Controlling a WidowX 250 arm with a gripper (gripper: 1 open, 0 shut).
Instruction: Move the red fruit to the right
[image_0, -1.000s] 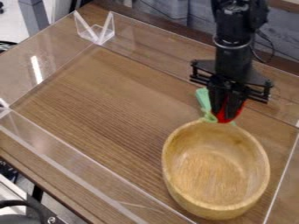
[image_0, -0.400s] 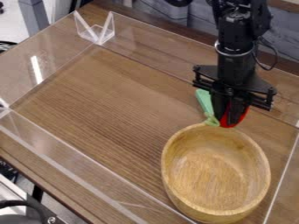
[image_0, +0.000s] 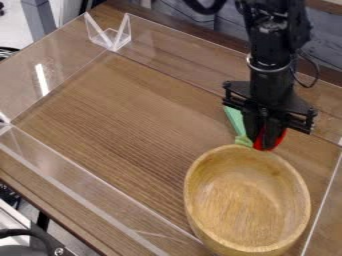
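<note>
Tabletop of brown wood-grain laminate (image_0: 120, 110), matte, with fine lengthwise streaks, enclosed on the near and left sides by low clear acrylic walls (image_0: 54, 165) whose edges catch the light. Small clear folded acrylic stand (image_0: 110, 34), V-shaped, at the far left corner of the surface. Background beyond the far edge: dark, blurred equipment and a pale strip at upper left; detail cannot be made out.

Round shallow bowl of pale turned wood (image_0: 247, 200), smooth, with a thick rounded rim and visible grain rings inside, at the near right of the table; interior holds nothing.

Black robot arm (image_0: 274, 40), cylindrical segments with cabling, descending vertically at the right. Its black two-fingered claw (image_0: 269, 138) points straight down just beyond the bowl's far rim, fingers drawn nearly together and clamped on the small glossy bright-red toy fruit (image_0: 269, 132), which shows as a red sliver between the fingers, with a red tip peeping below them.

Long, narrow green object, matte, immediately left of the claw and partly hidden by it; whether it touches the fingers cannot be told.
</note>
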